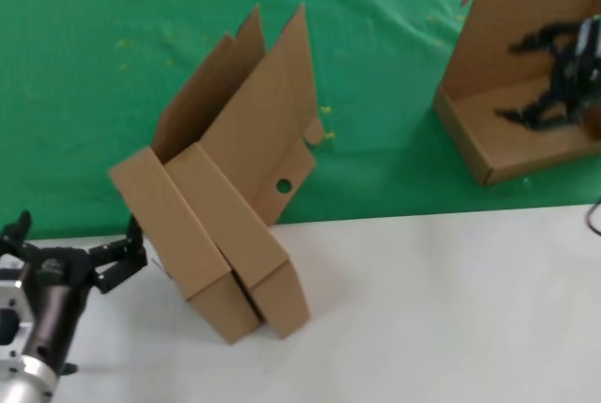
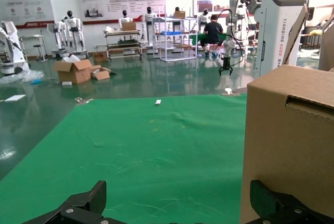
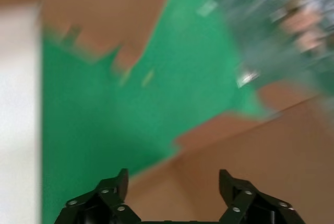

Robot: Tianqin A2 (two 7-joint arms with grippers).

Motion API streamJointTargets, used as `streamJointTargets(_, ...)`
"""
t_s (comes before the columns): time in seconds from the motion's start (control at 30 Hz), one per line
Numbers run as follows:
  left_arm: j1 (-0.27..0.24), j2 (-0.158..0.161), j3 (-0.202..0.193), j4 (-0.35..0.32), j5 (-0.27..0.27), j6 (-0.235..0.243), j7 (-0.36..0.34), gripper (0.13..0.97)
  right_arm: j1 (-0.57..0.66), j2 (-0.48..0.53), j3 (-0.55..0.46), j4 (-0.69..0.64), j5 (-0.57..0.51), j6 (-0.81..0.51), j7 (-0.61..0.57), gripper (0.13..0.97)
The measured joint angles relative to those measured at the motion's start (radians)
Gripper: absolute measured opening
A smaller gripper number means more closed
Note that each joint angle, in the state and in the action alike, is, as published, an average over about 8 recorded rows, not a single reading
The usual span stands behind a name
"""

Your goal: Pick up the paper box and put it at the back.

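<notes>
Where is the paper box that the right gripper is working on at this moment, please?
In the head view, that paper box sits on the green felt at the far right, with the right gripper inside it.

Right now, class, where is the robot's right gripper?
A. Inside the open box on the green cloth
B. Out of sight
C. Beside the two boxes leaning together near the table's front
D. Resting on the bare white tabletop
A: in the head view the right gripper hangs with open jaws within the paper box on the green cloth, while the left gripper waits by the two leaning boxes.
</notes>
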Motion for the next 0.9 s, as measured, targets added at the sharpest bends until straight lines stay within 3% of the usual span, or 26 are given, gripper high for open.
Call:
streamJointTargets(0.27, 0.000, 0.000, 0.000, 0.000, 0.000, 0.000, 0.000, 0.966, -0.234, 0.140, 0.282, 0.297, 0.295, -0.111, 0.155, 0.692)
streamJointTargets(0.43, 0.000, 0.000, 0.000, 0.000, 0.000, 0.000, 0.000, 0.966, -0.459, 0.145, 0.507, 0.497, 0.517, -0.078, 0.256, 0.774)
streamJointTargets(0.6, 0.000, 0.000, 0.000, 0.000, 0.000, 0.000, 0.000, 0.966, -0.693, 0.020, 0.740, 0.690, 0.718, 0.028, 0.304, 0.866)
streamJointTargets(0.73, 0.000, 0.000, 0.000, 0.000, 0.000, 0.000, 0.000, 0.966, -0.877, -0.145, 0.906, 0.867, 0.817, 0.104, 0.316, 0.866)
streamJointTargets(0.9, 0.000, 0.000, 0.000, 0.000, 0.000, 0.000, 0.000, 0.966, -1.096, -0.314, 0.980, 1.085, 0.928, 0.170, 0.305, 0.917)
